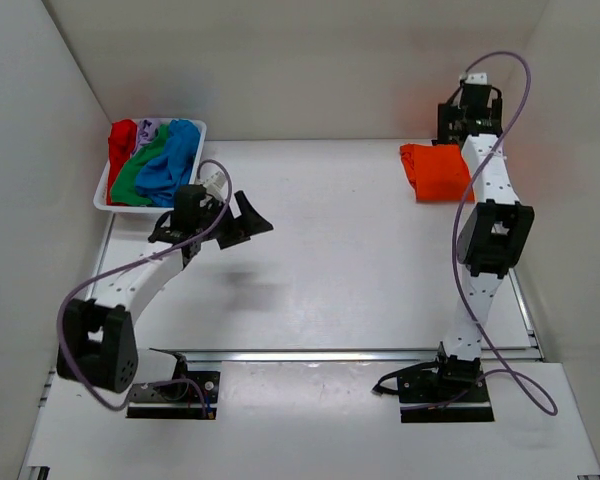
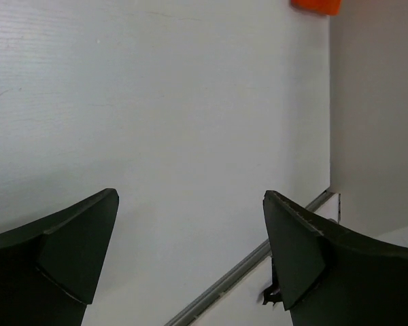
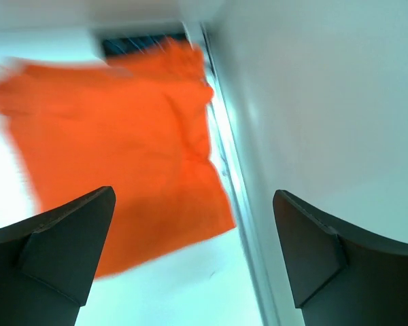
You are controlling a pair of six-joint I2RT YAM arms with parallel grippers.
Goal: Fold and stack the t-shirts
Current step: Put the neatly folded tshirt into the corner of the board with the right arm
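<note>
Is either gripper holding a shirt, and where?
Nothing held: left gripper and right gripper both open, the orange t-shirt lying free under the right one.

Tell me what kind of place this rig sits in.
Probably a lab test cell, not a home: plain white walls boxing in a white table, robot arms bolted at its edge, t-shirts heaped in a tray.

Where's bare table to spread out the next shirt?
The broad middle of the table, between tray and orange shirt, is bare. Crowded: far left, the tray heaped with shirts; far right, that shirt under the right arm.
</note>
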